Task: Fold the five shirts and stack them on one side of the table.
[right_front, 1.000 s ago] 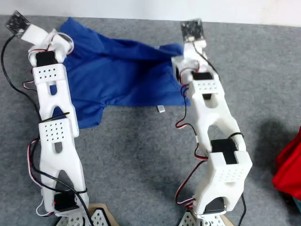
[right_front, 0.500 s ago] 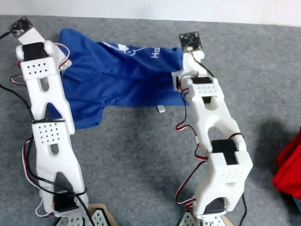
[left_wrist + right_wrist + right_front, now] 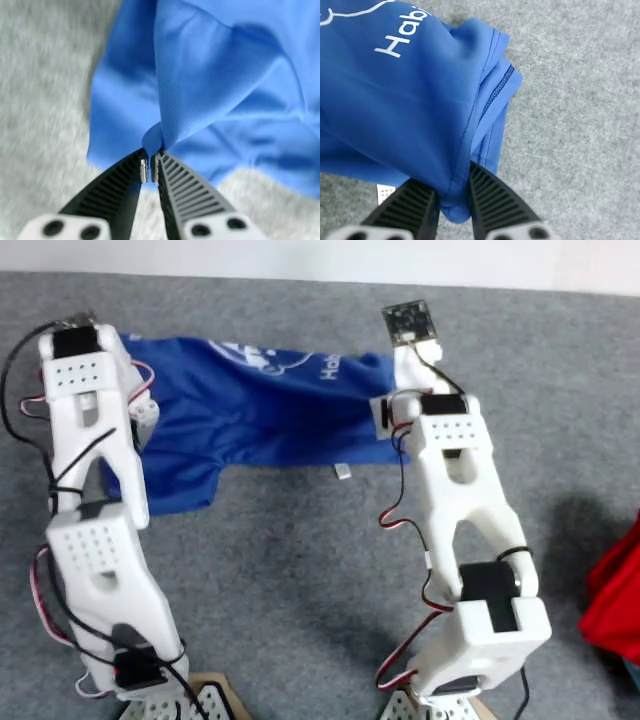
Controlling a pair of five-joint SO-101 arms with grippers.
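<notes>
Now L/R tools on shirt

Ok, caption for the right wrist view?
Right claw shut on a bunched edge of the blue shirt, over the grey table.

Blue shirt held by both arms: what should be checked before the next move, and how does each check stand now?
1. Left gripper shut on blue shirt: ok.
2. Right gripper shut on the shirt's edge: ok.
3. Shirt lying flat: not ok, wrinkled, sleeve sticking out.
4. Bare table in front for folding: ok.
5. Red cloth apart from the shirt: ok.
6. Grip firm enough to pull: cannot tell.
</notes>
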